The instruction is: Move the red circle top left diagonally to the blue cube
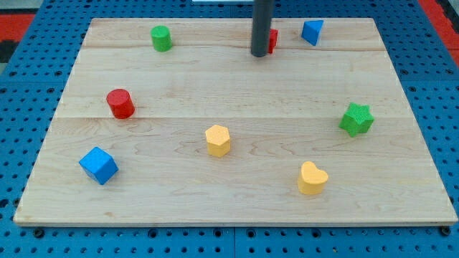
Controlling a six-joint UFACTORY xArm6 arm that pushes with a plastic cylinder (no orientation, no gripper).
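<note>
The red circle [120,103] is a short red cylinder at the board's left, above and slightly right of the blue cube [98,165], which sits near the bottom left. A clear gap separates them. My tip [259,54] is at the top centre of the board, far from both, touching or just in front of a small red block [272,40] that the rod partly hides.
A green cylinder [161,38] stands at the top left, a blue triangular block [312,31] at the top right, a green star [356,119] at the right, a yellow hexagon [218,140] in the middle and a yellow heart [312,178] at the bottom right.
</note>
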